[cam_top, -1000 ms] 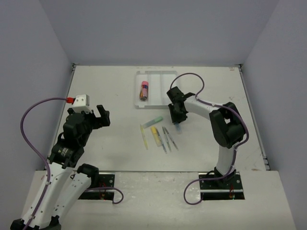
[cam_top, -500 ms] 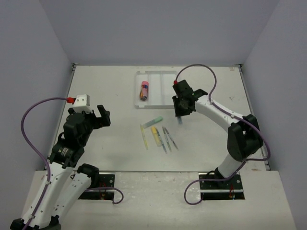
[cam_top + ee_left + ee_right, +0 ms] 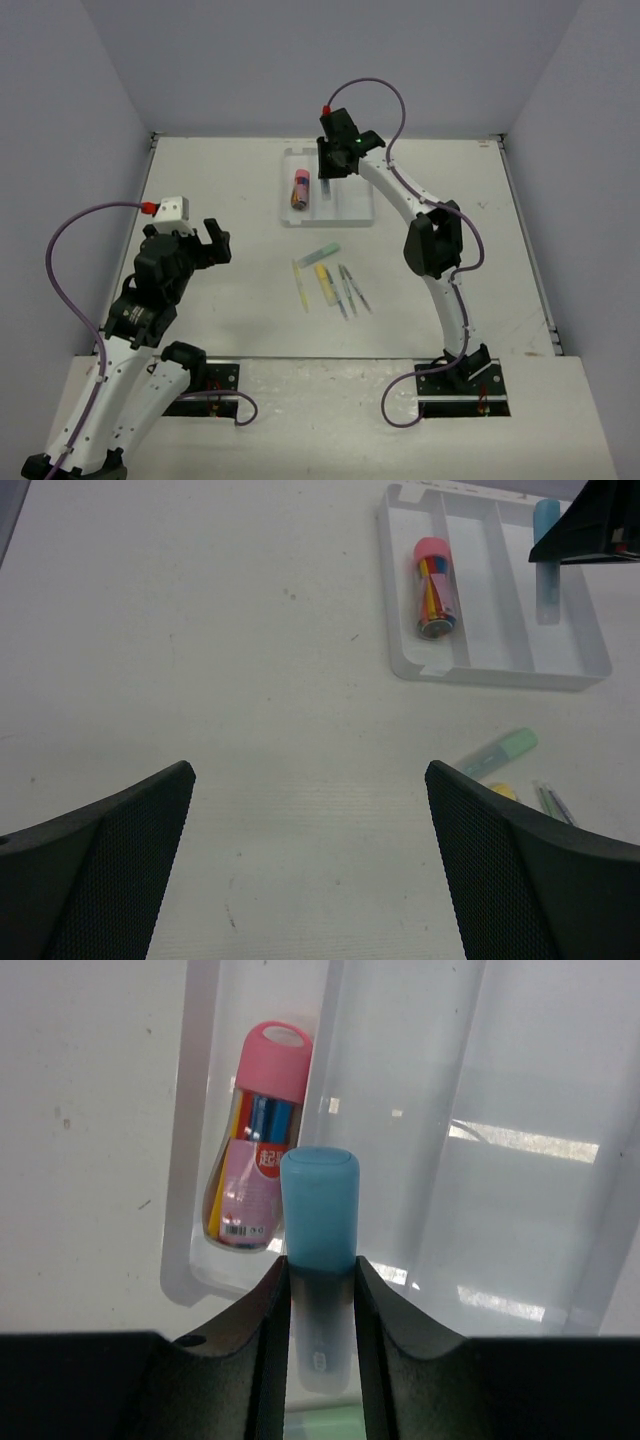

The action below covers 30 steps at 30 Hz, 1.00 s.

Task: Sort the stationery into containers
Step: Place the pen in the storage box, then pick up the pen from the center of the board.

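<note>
Robotics lab cell: white table (image 3: pixel 220 190), plain grey walls (image 3: pixel 330 60), bolted arm bases (image 3: pixel 462 380).

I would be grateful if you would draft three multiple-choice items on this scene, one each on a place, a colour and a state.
1. Where does the pink-capped pencil bottle lie?
A. In an outer compartment of the tray
B. On the table outside the tray
C. Upright on an arm's base

2. What colour is the marker in the right claw?
A. Yellow
B. Light blue
C. Mint green

3. How is the left claw?
A. Open and empty
B. Shut on a pen
C. Shut on the pencil bottle

Answers:
1 A, it rests inside the tray's end channel.
2 B, its blue cap shows in the grip.
3 A, it gapes wide with nothing in it.
</note>
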Tool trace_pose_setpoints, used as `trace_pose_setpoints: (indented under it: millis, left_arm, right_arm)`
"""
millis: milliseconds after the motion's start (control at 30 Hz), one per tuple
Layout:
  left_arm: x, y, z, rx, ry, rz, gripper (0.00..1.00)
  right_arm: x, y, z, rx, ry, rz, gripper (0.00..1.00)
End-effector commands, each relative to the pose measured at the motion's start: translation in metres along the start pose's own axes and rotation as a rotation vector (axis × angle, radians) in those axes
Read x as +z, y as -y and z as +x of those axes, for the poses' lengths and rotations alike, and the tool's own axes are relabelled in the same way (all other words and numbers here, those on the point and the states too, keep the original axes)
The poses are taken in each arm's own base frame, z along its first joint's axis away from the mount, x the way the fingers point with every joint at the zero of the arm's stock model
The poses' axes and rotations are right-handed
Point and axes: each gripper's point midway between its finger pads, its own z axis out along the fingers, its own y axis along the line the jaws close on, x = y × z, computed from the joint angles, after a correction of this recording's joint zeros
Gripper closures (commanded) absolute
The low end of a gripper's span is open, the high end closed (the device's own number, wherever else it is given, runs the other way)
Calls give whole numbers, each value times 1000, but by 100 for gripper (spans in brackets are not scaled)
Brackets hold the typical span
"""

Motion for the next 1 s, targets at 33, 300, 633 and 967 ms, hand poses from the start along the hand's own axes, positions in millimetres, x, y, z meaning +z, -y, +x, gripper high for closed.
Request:
trace_pose_setpoints:
  millis: [33,300,633,967]
  left_arm:
    - [-2,1,-6,-13,29,2,0]
    - [-3,3,-7,-13,32,14,0]
    - [1,5,-3,-6,13,23,0]
    - [10,12,7,13,-41,42,0]
  right_arm:
    - [-11,3,-18,30,25,32,62]
    - [-42,-3,-8,12,18,18,34]
    - [-109,-20,90,222,96,12,1]
    - [-99,-41,190,-74,-146,40,31]
